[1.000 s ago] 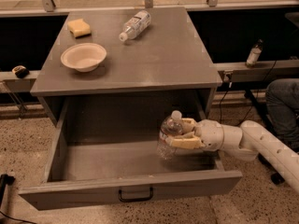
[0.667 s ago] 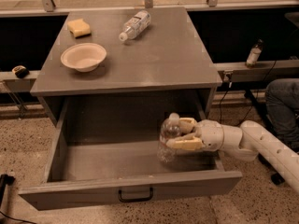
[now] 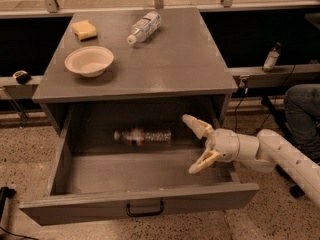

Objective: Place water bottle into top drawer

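Note:
The water bottle (image 3: 142, 135), clear with a dark reddish band, lies on its side on the floor of the open top drawer (image 3: 140, 204), toward the back and a little left of centre. It looks blurred. My gripper (image 3: 192, 145) is open and empty inside the drawer's right part, its two pale fingers spread wide, to the right of the bottle and apart from it. The white arm reaches in from the right over the drawer's right wall. The drawer's black handle (image 3: 145, 209) is centred on its front.
On the grey cabinet top (image 3: 175, 59) stand a pale bowl (image 3: 89, 60), a yellow sponge (image 3: 84, 30) and another clear bottle with a pale label (image 3: 144, 27), lying on its side. A person's leg (image 3: 302, 116) is at the right. Speckled floor lies around the cabinet.
The gripper has let go of the water bottle and opened wide. The bottle has moved left and now lies on its side at the back of the drawer.

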